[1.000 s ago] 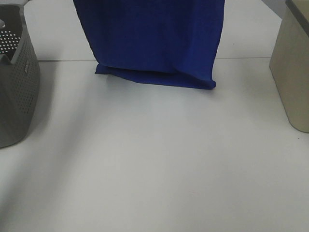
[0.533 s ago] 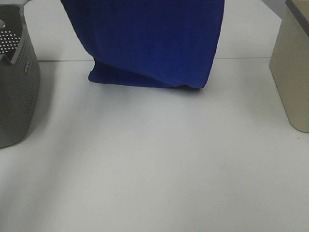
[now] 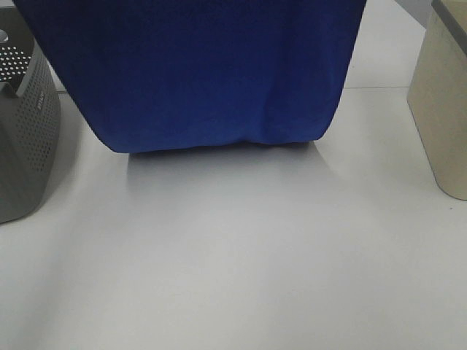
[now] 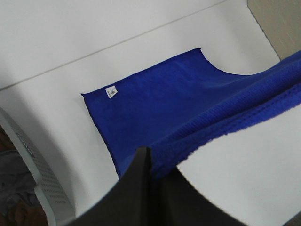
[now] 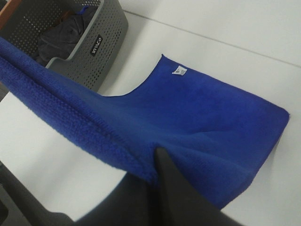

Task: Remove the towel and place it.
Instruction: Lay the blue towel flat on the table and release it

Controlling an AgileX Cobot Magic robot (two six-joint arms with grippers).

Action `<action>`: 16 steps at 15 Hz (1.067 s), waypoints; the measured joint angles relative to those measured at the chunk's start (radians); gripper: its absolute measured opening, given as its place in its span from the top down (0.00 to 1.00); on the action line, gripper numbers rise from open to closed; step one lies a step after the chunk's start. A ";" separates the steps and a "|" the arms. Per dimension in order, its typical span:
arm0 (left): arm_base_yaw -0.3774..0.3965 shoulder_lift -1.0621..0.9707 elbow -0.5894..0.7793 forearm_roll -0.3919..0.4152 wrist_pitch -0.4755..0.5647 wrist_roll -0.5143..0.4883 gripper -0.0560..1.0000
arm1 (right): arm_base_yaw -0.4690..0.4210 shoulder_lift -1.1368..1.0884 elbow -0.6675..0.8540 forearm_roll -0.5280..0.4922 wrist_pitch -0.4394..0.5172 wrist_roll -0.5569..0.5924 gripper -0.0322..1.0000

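Observation:
The royal-blue towel (image 3: 204, 73) hangs as a wide sheet across the top of the high view, its lower part resting on the white table. Both grippers are above that view's edge. In the left wrist view my left gripper (image 4: 151, 162) is shut on one top corner of the towel (image 4: 188, 108); the small white tag (image 4: 111, 92) lies at a far corner on the table. In the right wrist view my right gripper (image 5: 155, 167) is shut on the other top corner of the towel (image 5: 202, 122), and the tag (image 5: 178, 71) shows there too.
A grey perforated basket (image 3: 25, 131) stands at the table's left edge, with dark cloth inside in the right wrist view (image 5: 61, 35). A beige bin (image 3: 441, 102) stands at the right edge. White table (image 3: 241, 277) lies in front of the towel.
The towel has spread wider and swung toward the camera, its hanging edge now lower and nearer. Its lower part stays on the table.

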 joint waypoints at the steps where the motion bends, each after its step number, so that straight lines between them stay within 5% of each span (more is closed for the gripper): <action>1: 0.000 -0.035 0.054 -0.015 -0.002 0.000 0.95 | 0.000 -0.038 0.057 0.008 0.000 0.003 0.96; 16: 0.000 -0.227 0.810 -0.265 -0.010 0.021 0.95 | 0.000 -0.301 0.874 0.076 -0.015 0.007 0.96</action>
